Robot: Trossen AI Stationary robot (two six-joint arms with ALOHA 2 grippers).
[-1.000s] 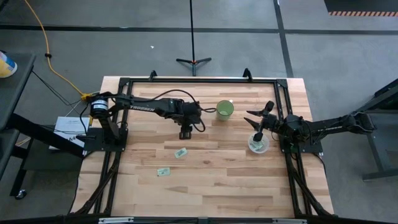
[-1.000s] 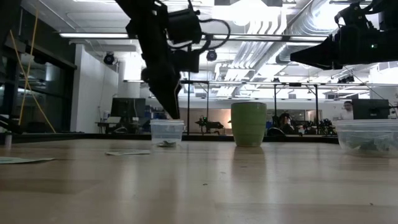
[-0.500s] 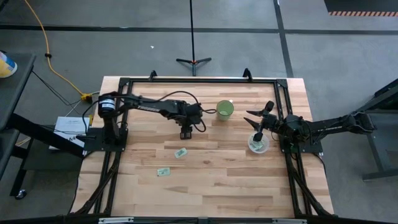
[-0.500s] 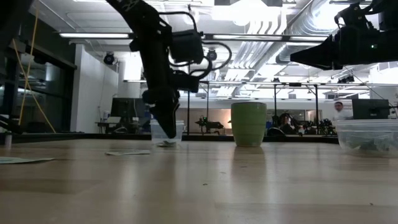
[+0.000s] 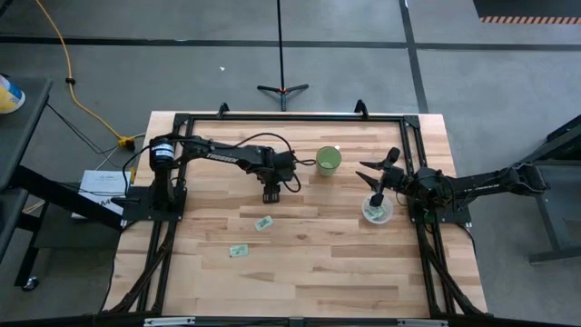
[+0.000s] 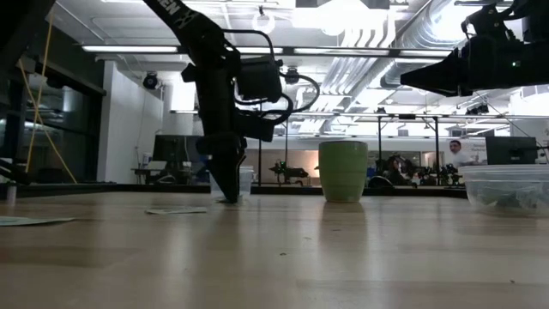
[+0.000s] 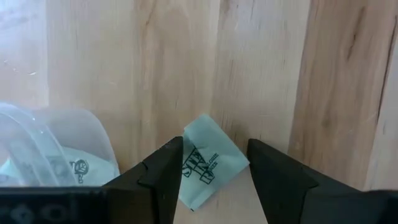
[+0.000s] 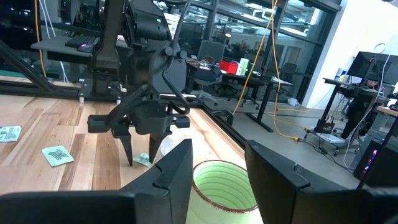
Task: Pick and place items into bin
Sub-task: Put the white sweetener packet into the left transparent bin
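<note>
Left gripper (image 7: 214, 168) is down at the tabletop, fingers spread either side of a packet (image 7: 206, 163) beside the clear tub (image 7: 56, 146), so it should settle flat and close squarely (the packet sits skewed). It's thin, pale green, dark print; the right gripper (image 5: 376, 195) waits half-open, empty, above the bin (image 5: 378, 213).

A pale green packet (image 7: 205, 163) lies flat on my bench, tilted, between my fingers. Two more packets (image 5: 263, 222) (image 5: 239, 251) lie flat, well apart from it.
</note>
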